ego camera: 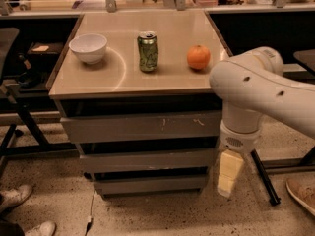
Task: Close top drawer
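**Top drawer [142, 127] just left of the lowered gripper [225, 187]**

Gripper pale yellow, pointing straight down, hanging at the right front corner of the cabinet. Level with the two lower drawer fronts [147, 160], above the speckled floor [162, 215]. Open or closed: cannot tell. Not touching the cabinet: just past its right edge.

Above it, a thick white arm [256, 82] reaching in from the right edge, bending downward in front of the right end of the top drawer and hiding that end.

Top drawer directly under the tabletop [167, 28]: tallest of three grey fronts, flat, without a handle, marked with small white scratches right of centre. Dark gap between its upper edge and the tabletop's rim. Seems to stand slightly forward of the two shorter fronts below; how far out, hard to judge.

On the tabletop, in a row from left to right and well apart: white bowl [88, 48], upright green can [147, 51], orange [198, 57]. Orange nearest the arm, near the right edge.

Farther out: black frame [19, 117] standing to the left of the cabinet, thin cable [91, 215] running down the floor from under the lowest front, pale shoes [15, 195] in the lower left corner, another shoe [301, 193] at the right edge. Behind the tabletop, a cluttered bench [59, 4] across the top.
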Controlling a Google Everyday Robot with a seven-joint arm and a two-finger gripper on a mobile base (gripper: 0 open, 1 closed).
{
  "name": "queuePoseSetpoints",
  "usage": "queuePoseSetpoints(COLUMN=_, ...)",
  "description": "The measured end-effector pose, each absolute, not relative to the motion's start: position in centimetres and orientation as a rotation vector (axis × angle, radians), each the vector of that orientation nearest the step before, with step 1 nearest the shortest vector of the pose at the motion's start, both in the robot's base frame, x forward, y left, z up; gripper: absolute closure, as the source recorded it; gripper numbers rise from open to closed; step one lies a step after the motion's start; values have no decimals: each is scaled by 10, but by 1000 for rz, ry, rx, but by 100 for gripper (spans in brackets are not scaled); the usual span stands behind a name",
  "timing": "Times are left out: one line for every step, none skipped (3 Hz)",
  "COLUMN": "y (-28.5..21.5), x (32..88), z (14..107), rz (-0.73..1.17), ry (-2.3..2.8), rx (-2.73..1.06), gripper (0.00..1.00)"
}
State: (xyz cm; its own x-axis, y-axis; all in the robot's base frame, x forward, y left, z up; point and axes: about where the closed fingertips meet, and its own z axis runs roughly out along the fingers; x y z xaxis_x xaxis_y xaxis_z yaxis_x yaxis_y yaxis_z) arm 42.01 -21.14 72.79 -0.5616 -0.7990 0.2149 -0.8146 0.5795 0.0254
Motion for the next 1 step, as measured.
queuePoseSetpoints(y=-219, x=400, z=762, rz=193, ry=-2670, rx=1227, gripper=0)
